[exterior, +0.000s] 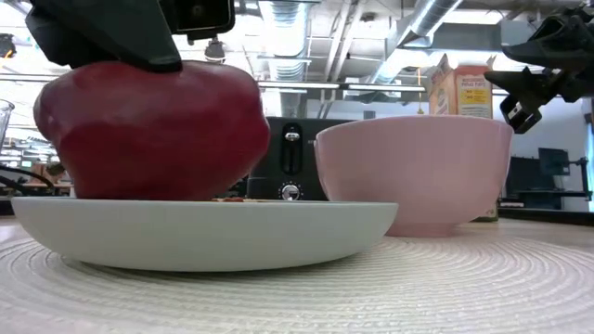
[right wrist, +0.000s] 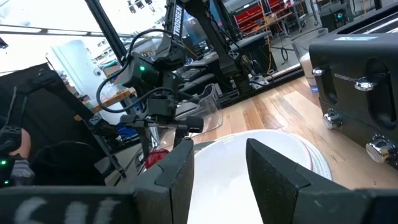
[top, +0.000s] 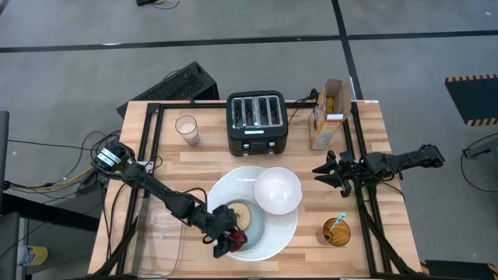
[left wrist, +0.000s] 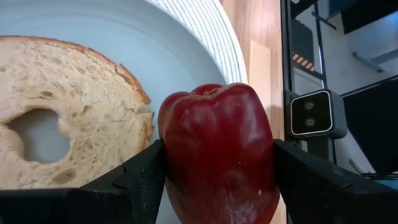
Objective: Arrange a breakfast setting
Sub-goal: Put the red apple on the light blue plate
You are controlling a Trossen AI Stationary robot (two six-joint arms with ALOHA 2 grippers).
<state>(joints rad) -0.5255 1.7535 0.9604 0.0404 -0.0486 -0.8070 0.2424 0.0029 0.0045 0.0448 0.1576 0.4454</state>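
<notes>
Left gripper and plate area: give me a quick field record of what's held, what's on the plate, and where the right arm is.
left gripper: shut on the red food piece, fingers on both its sides
red food piece position: on the small plate, next to the bagel
small plate: sits on the large white plate
bowl: on the large plate's far right part, contents not visible
right gripper: in the air right of the bowl, open, holding nothing
spoon: in the amber cup

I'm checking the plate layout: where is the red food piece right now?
In the high view, the red food piece sits on the smaller pale plate, near the table's front edge, beside the bagel and between the left gripper fingers.
</notes>
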